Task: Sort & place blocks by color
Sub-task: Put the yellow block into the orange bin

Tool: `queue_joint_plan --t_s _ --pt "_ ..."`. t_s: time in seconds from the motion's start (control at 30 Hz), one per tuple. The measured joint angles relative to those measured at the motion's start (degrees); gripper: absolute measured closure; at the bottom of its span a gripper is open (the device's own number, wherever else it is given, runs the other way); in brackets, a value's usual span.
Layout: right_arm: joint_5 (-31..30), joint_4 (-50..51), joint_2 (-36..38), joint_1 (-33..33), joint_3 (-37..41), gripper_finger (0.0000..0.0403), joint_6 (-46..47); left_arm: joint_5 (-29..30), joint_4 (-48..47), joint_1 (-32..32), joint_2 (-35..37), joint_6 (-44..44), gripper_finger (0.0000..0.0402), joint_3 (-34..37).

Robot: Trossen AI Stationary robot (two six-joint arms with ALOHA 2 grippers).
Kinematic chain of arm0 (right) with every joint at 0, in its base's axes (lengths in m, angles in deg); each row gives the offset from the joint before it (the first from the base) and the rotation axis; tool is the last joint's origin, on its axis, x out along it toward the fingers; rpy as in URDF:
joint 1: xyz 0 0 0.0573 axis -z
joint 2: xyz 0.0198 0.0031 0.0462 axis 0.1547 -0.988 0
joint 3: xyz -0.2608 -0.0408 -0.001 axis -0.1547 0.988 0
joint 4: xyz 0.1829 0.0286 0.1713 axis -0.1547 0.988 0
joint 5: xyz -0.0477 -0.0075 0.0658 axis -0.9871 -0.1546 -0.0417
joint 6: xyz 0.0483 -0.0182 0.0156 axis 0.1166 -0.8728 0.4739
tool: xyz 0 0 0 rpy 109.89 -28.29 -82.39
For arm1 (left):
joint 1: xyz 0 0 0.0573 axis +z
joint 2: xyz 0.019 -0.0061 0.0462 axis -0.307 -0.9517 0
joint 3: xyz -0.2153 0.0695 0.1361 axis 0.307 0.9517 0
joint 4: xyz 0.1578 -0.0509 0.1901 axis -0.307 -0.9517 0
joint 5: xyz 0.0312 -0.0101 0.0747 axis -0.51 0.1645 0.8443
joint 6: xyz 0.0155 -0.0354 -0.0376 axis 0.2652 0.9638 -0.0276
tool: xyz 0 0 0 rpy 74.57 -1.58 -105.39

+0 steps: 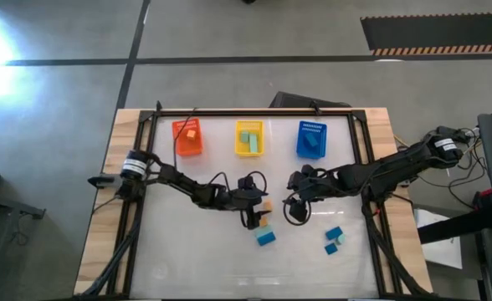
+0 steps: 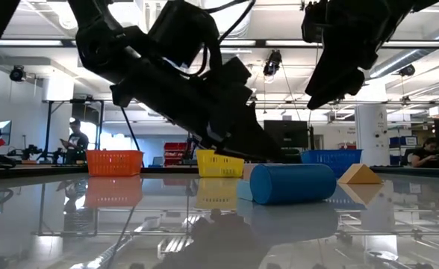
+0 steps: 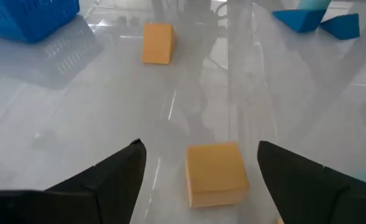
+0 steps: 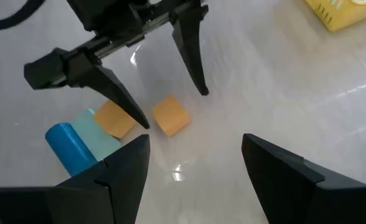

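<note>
In the high view the left gripper (image 1: 254,219) hung near the middle of the table (image 1: 187,251), close over a small orange cube (image 1: 267,206), with a second orange block (image 1: 263,223) and a blue cylinder (image 1: 266,238) just beside it toward the near edge; the right gripper (image 1: 294,203) waited close by, to the right of that group. A blue and teal cluster (image 1: 335,239) lay apart on the right. Along the far side stood the orange bin (image 1: 187,139), the yellow bin (image 1: 248,139) and the blue bin (image 1: 311,140), each already holding blocks. The low view showed the blue cylinder (image 2: 292,183) lying on its side with a teal block (image 2: 245,190) against it and an orange piece (image 2: 360,175) behind. In the left wrist view the fingers (image 3: 108,180) stood wide apart, empty, the orange cube (image 3: 215,173) on the table between them and another orange block (image 3: 157,43) farther off. In the right wrist view that arm's own fingers (image 4: 282,177) were spread and held nothing; beyond them the left gripper (image 4: 173,106) straddled the orange cube (image 4: 170,115).
</note>
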Motion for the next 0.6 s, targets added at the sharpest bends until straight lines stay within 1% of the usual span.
queue_joint_plan --t_s 0.23,0.43,0.53,0.6 --pt "-0.1 0.7 0.0 0.0 0.0 0.0156 0.9 -1.0 0.3 0.4 -2.2 1.6 0.0112 -0.4" --pt "-0.1 0.6 0.0 0.0 0.0 0.0156 2.2 -1.2 -0.5 0.7 -2.5 3.0 0.0112 -0.3" --pt "-0.1 0.6 0.0 0.0 0.0 0.0156 2.5 -0.9 -1.8 0.7 -2.3 2.7 0.0121 -0.3" --pt "-0.2 0.6 0.0 0.0 0.0 0.0156 2.5 0.2 -2.8 0.7 -2.1 2.6 0.0133 -0.3"
